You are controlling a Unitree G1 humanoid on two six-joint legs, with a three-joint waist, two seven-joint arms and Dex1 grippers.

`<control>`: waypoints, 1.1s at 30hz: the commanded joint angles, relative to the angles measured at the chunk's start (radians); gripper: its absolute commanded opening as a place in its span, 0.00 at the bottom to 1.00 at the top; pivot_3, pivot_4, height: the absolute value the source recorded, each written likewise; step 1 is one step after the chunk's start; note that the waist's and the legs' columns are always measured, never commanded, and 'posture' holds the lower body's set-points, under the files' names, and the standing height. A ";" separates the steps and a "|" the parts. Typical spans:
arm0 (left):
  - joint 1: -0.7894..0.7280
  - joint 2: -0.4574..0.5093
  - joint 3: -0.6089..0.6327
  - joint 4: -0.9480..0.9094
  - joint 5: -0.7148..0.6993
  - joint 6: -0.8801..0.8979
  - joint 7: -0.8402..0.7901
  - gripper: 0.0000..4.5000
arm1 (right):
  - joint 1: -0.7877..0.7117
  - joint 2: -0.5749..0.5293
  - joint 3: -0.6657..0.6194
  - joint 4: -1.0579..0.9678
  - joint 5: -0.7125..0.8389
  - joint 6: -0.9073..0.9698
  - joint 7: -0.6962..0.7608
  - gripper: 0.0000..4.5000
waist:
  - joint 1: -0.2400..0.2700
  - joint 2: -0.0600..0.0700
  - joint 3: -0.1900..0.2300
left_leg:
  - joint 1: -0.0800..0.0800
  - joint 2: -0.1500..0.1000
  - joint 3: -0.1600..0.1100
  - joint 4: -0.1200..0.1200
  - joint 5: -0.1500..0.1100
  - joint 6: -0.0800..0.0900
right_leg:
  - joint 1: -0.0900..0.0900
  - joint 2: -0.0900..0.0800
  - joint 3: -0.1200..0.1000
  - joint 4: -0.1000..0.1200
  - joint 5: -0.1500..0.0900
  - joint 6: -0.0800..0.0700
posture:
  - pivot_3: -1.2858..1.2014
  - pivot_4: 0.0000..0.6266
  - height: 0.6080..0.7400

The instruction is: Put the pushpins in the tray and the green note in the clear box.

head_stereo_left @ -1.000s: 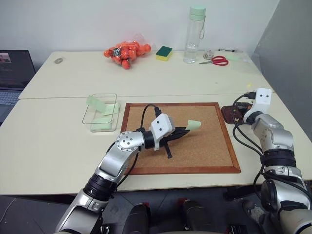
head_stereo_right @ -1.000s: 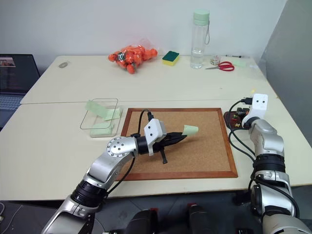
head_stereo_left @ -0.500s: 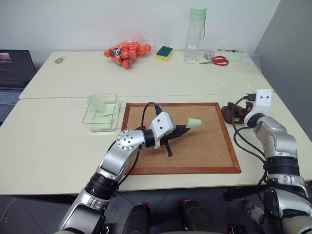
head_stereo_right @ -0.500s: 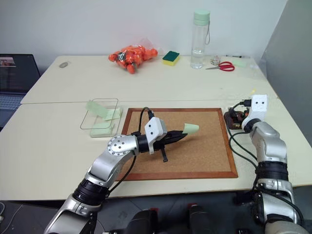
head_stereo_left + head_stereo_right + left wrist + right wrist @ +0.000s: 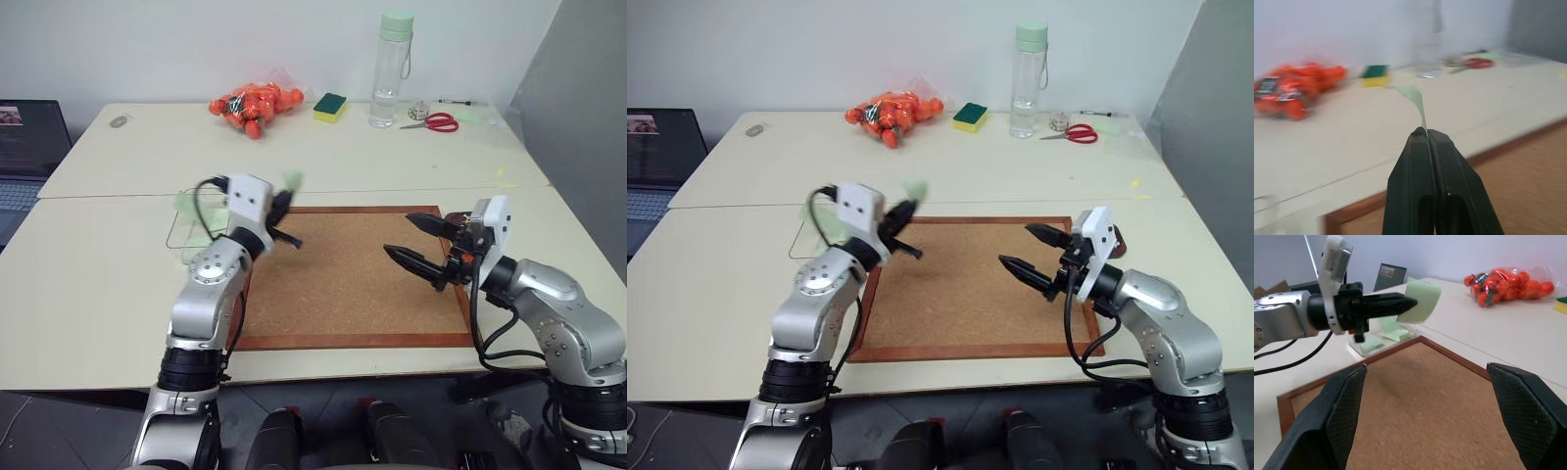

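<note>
My left gripper [image 5: 282, 201] is shut on the pale green note [image 5: 291, 182], held in the air over the far-left corner of the cork board [image 5: 343, 284], beside the clear box [image 5: 179, 230]. The left wrist view shows the fingers pinched on the green note [image 5: 1415, 97]. The clear box holds other green slips and is partly hidden by my left arm. My right gripper [image 5: 399, 235] hangs open and empty over the right side of the board. The tray [image 5: 1116, 238] is mostly hidden behind my right hand. The pushpins are hidden.
At the back of the table stand a clear bottle [image 5: 395, 69], a green-and-yellow sponge [image 5: 330, 106], a bag of orange things [image 5: 253, 106] and red scissors [image 5: 441, 121]. A laptop [image 5: 29, 147] sits at the far left.
My left arm has swung left and up, carrying the green note from mid-board to beside the clear box. My right gripper has come from the tray to over the board and opened wide.
</note>
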 commanded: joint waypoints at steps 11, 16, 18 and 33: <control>0.046 -0.034 0.131 -0.125 0.120 0.182 0.286 0.10 | -0.088 0.036 0.034 -0.002 0.013 -0.008 -0.008 0.93 | 0.022 -0.003 0.001 | -0.001 0.000 0.002 0.000 0.000 0.000 | 0.000 -0.001 -0.001 0.000 0.000 0.000 | 0.52 0.24 1.00; 0.052 -0.023 0.147 -0.120 0.115 0.178 0.272 0.33 | -0.091 0.035 0.037 0.000 0.014 -0.003 -0.004 0.93 | 0.023 -0.005 0.001 | 0.000 0.000 0.002 0.000 0.000 0.000 | 0.000 -0.001 -0.001 0.000 0.000 0.000 | 0.52 0.24 1.00; 0.050 -0.022 0.147 -0.119 0.116 0.179 0.272 0.40 | -0.091 0.035 0.036 0.000 0.014 -0.002 -0.004 0.93 | 0.023 -0.005 0.002 | -0.001 0.000 0.002 0.000 0.000 0.000 | 0.000 -0.001 -0.002 0.000 0.000 0.000 | 0.52 0.24 1.00; 0.230 -0.075 -0.046 -0.235 0.007 0.078 0.043 0.77 | 0.020 0.123 0.027 0.030 -0.290 -0.025 -0.408 0.93 | 0.022 -0.006 0.002 | 0.000 0.001 0.003 -0.001 0.000 0.000 | 0.000 -0.002 0.000 -0.001 0.000 -0.001 | 0.52 0.24 1.00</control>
